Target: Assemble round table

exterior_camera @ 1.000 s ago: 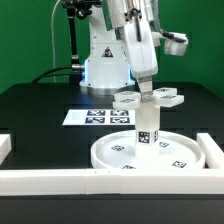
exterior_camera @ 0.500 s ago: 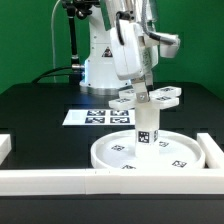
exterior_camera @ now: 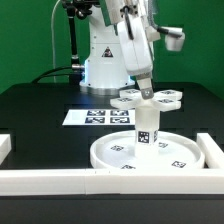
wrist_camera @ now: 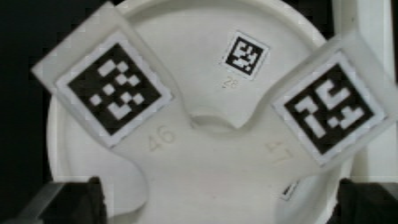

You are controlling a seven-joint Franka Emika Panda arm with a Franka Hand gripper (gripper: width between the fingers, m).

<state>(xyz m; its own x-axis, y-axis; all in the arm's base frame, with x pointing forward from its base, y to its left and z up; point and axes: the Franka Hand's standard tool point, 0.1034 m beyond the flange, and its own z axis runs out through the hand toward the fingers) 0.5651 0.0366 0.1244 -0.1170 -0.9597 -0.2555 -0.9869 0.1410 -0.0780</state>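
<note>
So the disc [exterior_camera: 148,152] is lying flat near the front edge of the desk, toward the exterior view's right, tucked into the corner made by the white border bars [exterior_camera: 45,179]. The leg [exterior_camera: 146,127] stands upright in the middle of it, tags facing the camera. The foot [exterior_camera: 150,99] sits on top of the leg, looking about level from here, its arms sticking out over the disc.

My gripper [exterior_camera: 146,88] is right down on the center of the foot, coming in from above with the arm leaning in from the back. I honestly can't tell from the exterior view whether the fingers are clamped on the hub or just around it. The wrist view doesn't settle it either: I see two tagged arms of the foot [wrist_camera: 214,110] up close, the disc below with one of its tags, and only dark finger shapes at the frame edge.

Behind the disc, toward the middle of the desk, the marker board [exterior_camera: 95,117] lies flat on the black top. Robot base sits at the back edge.
</note>
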